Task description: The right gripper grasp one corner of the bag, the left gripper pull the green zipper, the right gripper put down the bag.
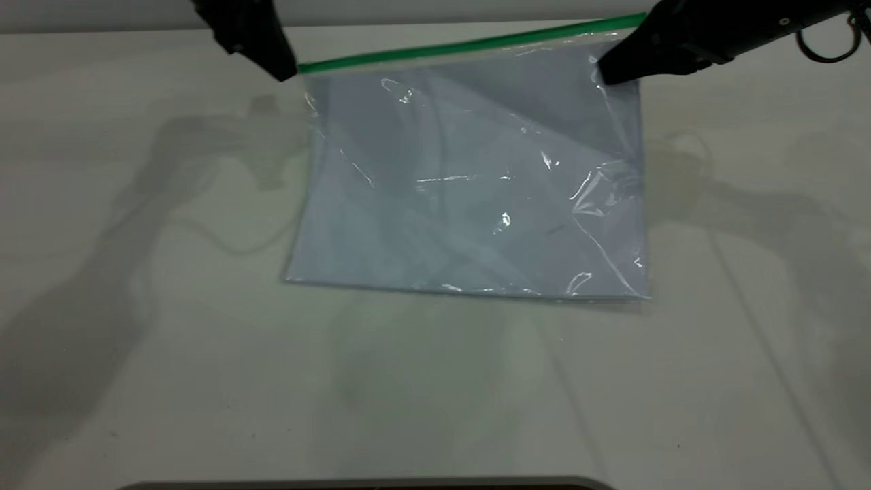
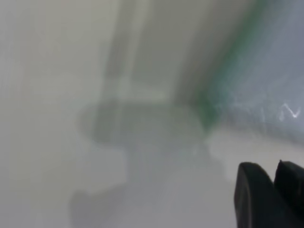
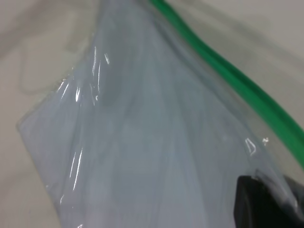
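The bag [image 1: 476, 190] is a clear pouch with white sheets inside. Its lower edge rests on the table and its upper edge is raised and tilted. The green zipper [image 1: 469, 46] runs along that upper edge. My right gripper [image 1: 605, 71] is shut on the bag's upper right corner, just under the zipper; the right wrist view shows plastic between its fingers [image 3: 273, 190], the bag [image 3: 142, 142] and the zipper [image 3: 237, 78]. My left gripper [image 1: 286, 68] is at the zipper's left end. In the left wrist view it [image 2: 275, 173] is shut and empty, a little apart from the zipper's end [image 2: 206, 111]. The slider tab is not visible.
The white table [image 1: 136, 340] lies all round the bag, with the arms' shadows on it. A dark edge [image 1: 367, 484] runs along the front of the exterior view. A black cable loop hangs from the right arm.
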Controlling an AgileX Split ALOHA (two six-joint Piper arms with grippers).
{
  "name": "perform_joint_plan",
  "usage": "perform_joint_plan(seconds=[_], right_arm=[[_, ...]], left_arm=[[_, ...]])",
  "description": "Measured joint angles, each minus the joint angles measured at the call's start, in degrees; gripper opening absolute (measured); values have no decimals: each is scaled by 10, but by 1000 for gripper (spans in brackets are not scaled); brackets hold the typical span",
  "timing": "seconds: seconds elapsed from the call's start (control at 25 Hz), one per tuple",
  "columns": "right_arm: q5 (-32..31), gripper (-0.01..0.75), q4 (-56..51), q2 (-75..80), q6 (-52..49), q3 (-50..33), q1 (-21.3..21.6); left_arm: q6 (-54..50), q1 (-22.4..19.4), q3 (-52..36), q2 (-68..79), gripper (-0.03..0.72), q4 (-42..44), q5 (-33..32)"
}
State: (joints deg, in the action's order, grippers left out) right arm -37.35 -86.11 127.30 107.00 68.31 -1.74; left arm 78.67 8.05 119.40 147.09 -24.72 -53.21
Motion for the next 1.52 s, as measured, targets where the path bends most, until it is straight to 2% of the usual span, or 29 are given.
perform_joint_plan(seconds=[0.08,0.28,0.36,0.44,0.6,0.76,0.88,1.08,1.36,1.52], right_arm=[[10,189,-4,-1,-6,0,3],[26,486,-7,-1,-54,0,4],[52,575,-4,-6,-86,0,4],[88,629,8,-20,-115,0,4],[129,632,81,-97,-218,-1,8],[115,583,187,-214,-355,-1,24],[97,573,265,-321,-450,-1,39],[36,571,377,-482,-593,-2,76],[-108,570,520,-674,-723,-2,126],[-176,570,567,-753,-781,-9,132]], left_arm=[[-8,-6,0,1,233,4,0],[-75,-6,0,0,439,4,1],[-122,-6,0,-5,498,4,1],[-182,-6,-1,-20,541,8,-1],[-296,-6,-2,-75,567,31,-10],[-430,-6,-2,-155,569,99,-48],[-516,-6,-2,-217,569,148,-87],[-606,-6,-2,-326,569,184,-136],[-674,-6,-3,-459,569,186,-137],[-705,-6,-40,-534,569,186,-137]])
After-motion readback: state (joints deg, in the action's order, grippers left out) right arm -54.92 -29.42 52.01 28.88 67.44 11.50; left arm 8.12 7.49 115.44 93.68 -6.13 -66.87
